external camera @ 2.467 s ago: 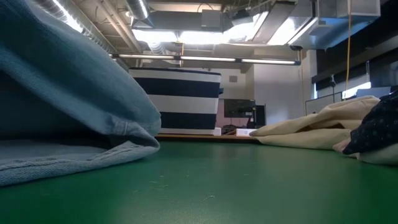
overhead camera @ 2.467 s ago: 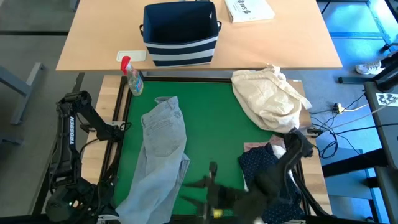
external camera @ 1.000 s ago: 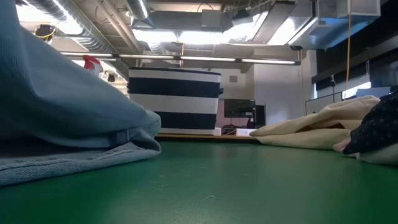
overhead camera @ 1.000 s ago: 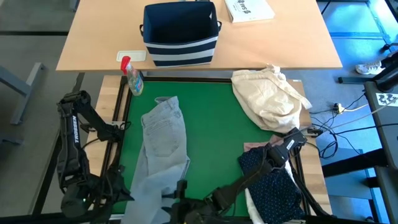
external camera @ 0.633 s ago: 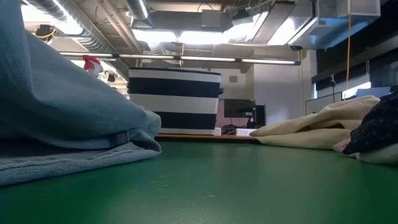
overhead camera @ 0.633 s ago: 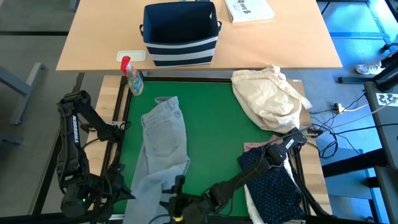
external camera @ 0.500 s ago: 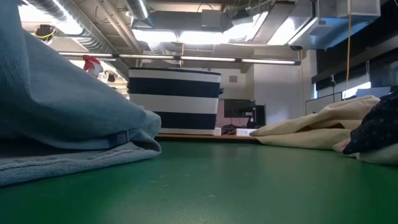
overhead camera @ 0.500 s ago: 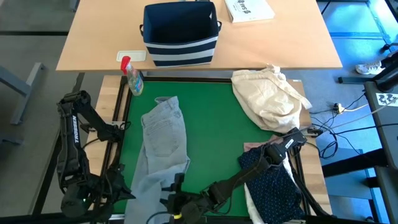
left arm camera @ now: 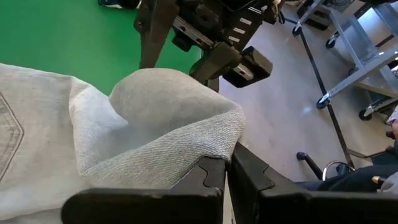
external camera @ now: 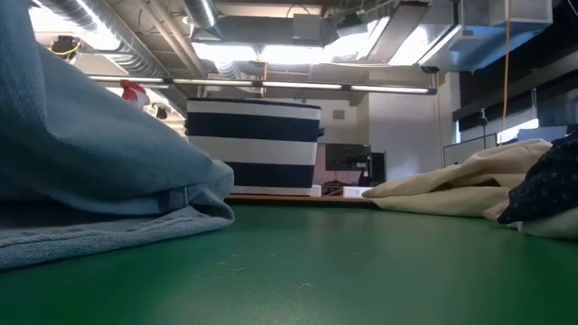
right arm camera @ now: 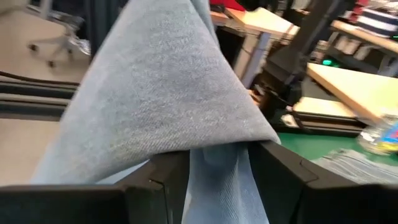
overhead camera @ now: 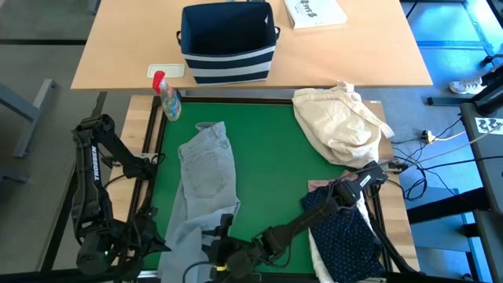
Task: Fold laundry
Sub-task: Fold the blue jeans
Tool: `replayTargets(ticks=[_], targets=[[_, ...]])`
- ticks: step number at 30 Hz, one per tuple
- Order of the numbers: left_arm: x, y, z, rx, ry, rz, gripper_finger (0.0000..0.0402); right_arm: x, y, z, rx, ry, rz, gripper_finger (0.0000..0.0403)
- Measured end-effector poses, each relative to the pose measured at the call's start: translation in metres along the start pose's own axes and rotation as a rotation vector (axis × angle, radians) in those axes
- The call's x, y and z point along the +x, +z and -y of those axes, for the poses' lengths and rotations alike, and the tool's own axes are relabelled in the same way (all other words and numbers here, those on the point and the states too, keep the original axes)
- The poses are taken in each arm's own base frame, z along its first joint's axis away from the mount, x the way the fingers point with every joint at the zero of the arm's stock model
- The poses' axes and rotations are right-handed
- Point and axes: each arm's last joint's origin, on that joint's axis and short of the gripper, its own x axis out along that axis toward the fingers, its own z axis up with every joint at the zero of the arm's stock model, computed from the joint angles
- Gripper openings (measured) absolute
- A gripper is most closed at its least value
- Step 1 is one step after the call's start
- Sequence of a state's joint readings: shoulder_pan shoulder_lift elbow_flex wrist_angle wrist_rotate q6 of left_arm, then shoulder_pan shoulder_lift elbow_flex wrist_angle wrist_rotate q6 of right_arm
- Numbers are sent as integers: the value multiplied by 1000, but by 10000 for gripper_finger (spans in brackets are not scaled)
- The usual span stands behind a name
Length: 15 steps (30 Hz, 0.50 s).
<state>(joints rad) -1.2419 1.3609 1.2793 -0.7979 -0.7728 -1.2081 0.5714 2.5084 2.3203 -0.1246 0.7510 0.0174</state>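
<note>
Light grey jeans [overhead camera: 206, 177] lie lengthwise on the green mat, waist toward the far edge, leg ends at the near left. They fill the left of the low view [external camera: 90, 171]. My left gripper [left arm camera: 227, 171] is shut on the leg end near the mat's near left corner [overhead camera: 161, 245]. My right gripper [right arm camera: 217, 171] has reached across the near edge [overhead camera: 222, 237] and is part open around a raised hump of the same leg end. A navy white-dotted shirt [overhead camera: 342, 228] lies heaped with a pink top [overhead camera: 318, 187] at the near right. My left gripper pinches the jeans' hem edge [left arm camera: 208, 149] between its two fingers. The cloth doubles back over itself just beyond the fingertips, raised off the mat. My right gripper has a bunched fold of the jeans leg [right arm camera: 214, 152] between its two fingers [right arm camera: 171, 174], coming nearly level from the table's right. A peak of cloth stands above the fingers and a corner [right arm camera: 270, 134] overhangs one finger.
A cream-beige cloth bundle [overhead camera: 342, 122] lies at the far right of the mat. A navy striped bin [overhead camera: 228, 43] stands on the wooden table beyond, and a spray bottle [overhead camera: 167, 98] at the mat's far left corner. The mat's middle [overhead camera: 275, 173] is bare.
My right gripper has moved a little toward the table's left along the near edge, in against the jeans' leg end. In the low view the near part of the jeans has sunk slightly.
</note>
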Motion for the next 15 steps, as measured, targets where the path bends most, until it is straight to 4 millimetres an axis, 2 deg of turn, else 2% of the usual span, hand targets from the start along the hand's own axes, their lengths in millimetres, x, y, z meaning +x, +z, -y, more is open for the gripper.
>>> replayTargets(ticks=[4, 10, 11, 15], targets=[[0, 0, 0, 7, -1, 0, 5, 2, 1, 0, 12, 71, 5, 140], [0, 0, 0, 9, 1, -2, 5, 0, -1, -5, 28, 181, -12, 20], [0, 0, 0, 9, -1, -7, 5, -1, -1, -7, 33, 217, -16, 12], [0, -2, 0, 7, -23, -64, 5, -11, 1, -12, 75, 432, -84, 24]])
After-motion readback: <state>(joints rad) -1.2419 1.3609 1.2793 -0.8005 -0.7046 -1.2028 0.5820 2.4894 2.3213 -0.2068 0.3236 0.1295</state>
